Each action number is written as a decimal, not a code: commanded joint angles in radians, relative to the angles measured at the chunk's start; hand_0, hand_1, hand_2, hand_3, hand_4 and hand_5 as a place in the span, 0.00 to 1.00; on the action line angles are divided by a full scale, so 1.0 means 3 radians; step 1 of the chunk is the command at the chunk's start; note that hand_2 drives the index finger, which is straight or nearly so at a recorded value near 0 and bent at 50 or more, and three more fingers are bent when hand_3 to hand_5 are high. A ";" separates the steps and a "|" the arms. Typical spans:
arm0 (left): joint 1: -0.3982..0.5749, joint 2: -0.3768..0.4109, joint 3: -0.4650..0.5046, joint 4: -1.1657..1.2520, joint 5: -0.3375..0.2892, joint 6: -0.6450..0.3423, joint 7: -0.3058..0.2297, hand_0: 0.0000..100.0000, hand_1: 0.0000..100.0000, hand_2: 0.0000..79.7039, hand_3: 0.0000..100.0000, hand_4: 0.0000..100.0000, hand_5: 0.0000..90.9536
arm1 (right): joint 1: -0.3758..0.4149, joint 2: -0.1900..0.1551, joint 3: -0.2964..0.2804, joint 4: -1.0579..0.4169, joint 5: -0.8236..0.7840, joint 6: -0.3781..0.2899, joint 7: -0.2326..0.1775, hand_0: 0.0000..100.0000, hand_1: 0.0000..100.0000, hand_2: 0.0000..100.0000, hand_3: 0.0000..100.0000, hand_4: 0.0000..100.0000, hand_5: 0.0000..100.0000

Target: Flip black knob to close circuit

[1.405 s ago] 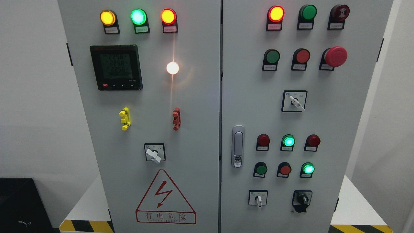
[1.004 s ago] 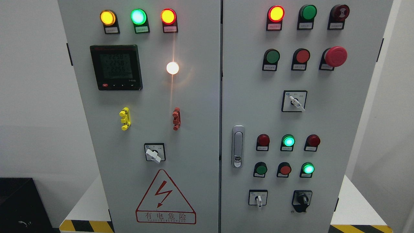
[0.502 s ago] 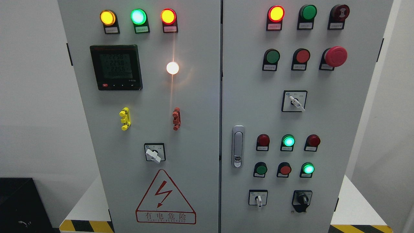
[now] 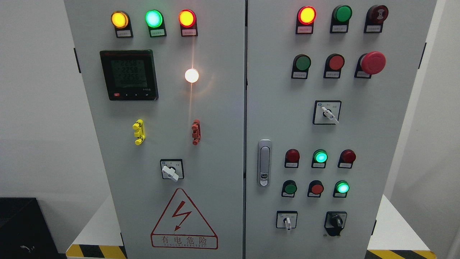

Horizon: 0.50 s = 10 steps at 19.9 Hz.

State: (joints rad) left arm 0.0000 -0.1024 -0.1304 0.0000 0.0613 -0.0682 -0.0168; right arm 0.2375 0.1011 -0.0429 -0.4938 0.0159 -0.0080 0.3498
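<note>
Control cabinet runs past the frame at top and bottom

Small labels beneath the indicator lamps are too small to read; meter display digits are faint and blurred; black box at lower left is cut off by the edge.

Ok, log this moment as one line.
target: black knob, lower right of right door | hands: none in view | contact: none | step: flip not yet done
</note>
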 commanded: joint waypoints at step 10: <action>0.0072 -0.0001 0.0000 -0.0077 0.0000 -0.0003 0.0000 0.12 0.56 0.00 0.00 0.00 0.00 | 0.0103 0.0026 -0.0215 -0.1973 0.1061 -0.0029 -0.0368 0.00 0.06 0.08 0.17 0.09 0.00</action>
State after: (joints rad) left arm 0.0000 -0.1024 -0.1304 0.0000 0.0614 -0.0682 -0.0168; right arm 0.2638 0.1055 -0.0809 -0.7876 0.2085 -0.0116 0.2705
